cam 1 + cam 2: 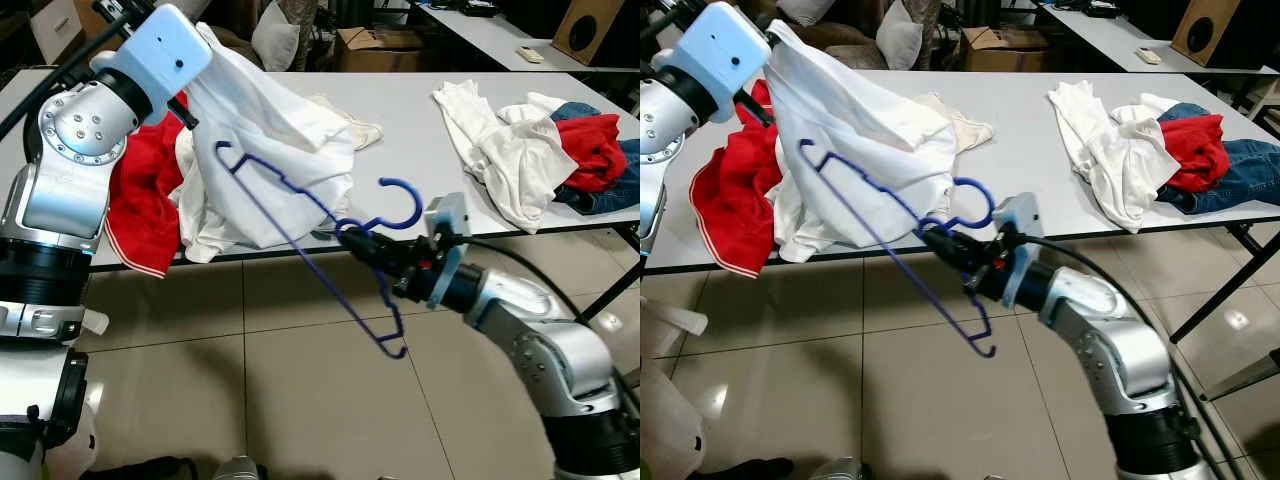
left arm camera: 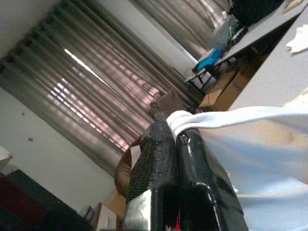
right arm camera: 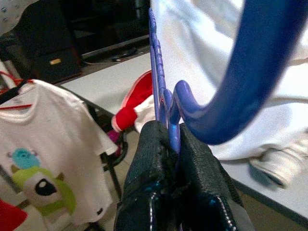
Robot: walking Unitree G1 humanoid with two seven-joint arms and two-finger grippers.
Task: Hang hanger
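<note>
Left eye view: the right pincer is clenched on the blue hanger at the neck below its hook, off the table edge. The hanger's long axis runs up and leftward from it, far tip beside the white shirt dangling from the left pincer.

Left wrist view: fingers pinch white cloth.

Right wrist view: fingers clamp the blue neck.

I see a thin blue plastic hanger tilted across the frame's middle, hook curling upward at center, its upper-left end against a lifted white garment.
</note>
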